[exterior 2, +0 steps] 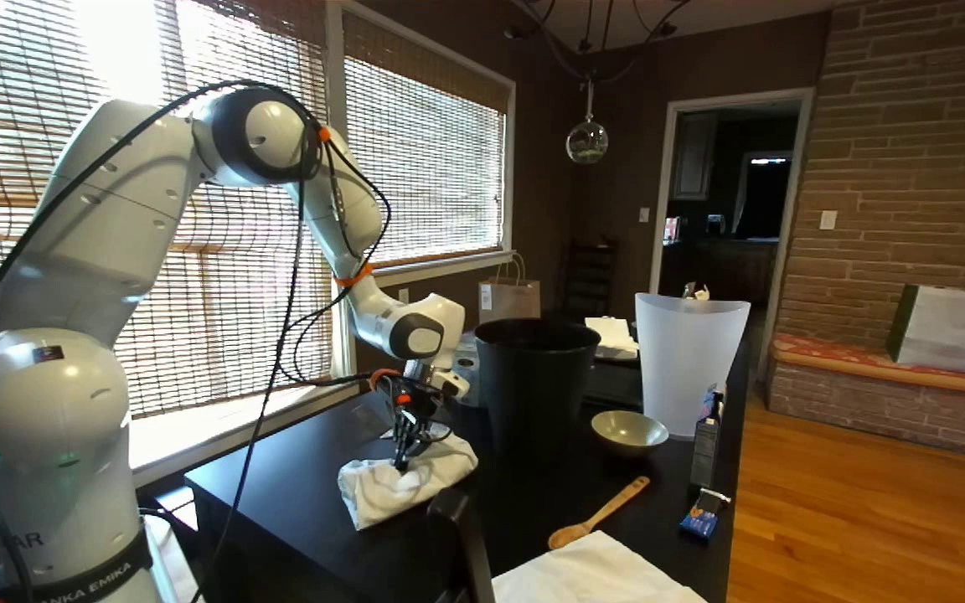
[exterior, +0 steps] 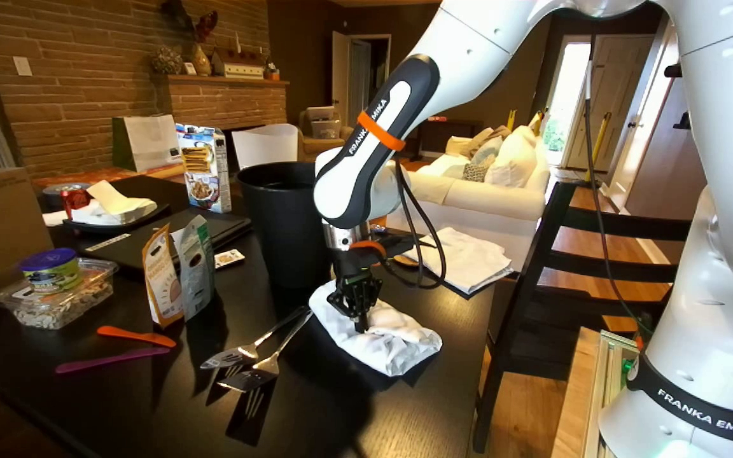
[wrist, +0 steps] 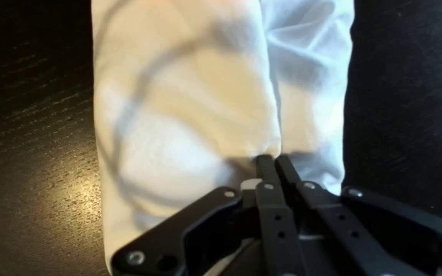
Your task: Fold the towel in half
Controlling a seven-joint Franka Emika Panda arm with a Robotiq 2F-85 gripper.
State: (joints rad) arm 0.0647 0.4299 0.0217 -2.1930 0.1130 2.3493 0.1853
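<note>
When viewed from the wrist | pinched towel by flap edge in gripper, with jaws nearly together | stood above, nearer the towel's right long side.

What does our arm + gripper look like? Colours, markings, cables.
White arm, smooth rounded segments. Black side panel with a white inset lettered FRANKA EMIKA; same name in white on a black band near the base. Orange strap, loose black cables, silver collar above the gripper. That one's black: angular linkages, light round pins, two slim straight fingers.
</note>
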